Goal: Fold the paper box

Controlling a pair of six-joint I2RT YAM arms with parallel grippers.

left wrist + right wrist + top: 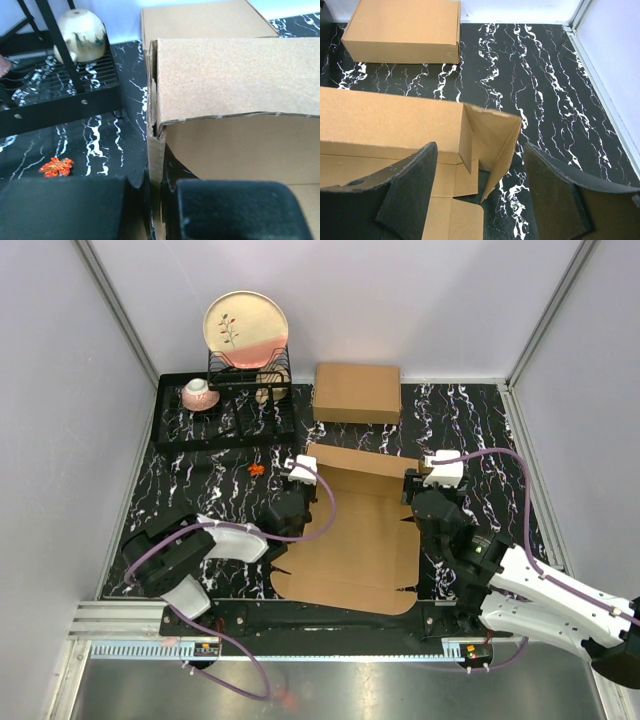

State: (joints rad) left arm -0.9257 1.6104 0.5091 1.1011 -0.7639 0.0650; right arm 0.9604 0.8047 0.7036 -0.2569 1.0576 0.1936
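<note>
The paper box [350, 540] lies half folded in the middle of the mat, its back wall [235, 80] standing and its front panel flat. My left gripper [290, 505] sits at the box's left edge, shut on the upright left side flap [155, 165], which runs between the two black pads [65, 210]. At the box's right rear corner my right gripper [425, 502] stands open. Its fingers [410, 185] straddle the raised right corner flap [495, 135] without touching it.
A made-up brown cardboard box [357, 392] rests behind the paper box at the back wall. A black dish rack [225, 405] at the back left holds a plate [246, 330] and a cup [199, 393]. A small orange thing [256, 469] lies on the mat near the rack.
</note>
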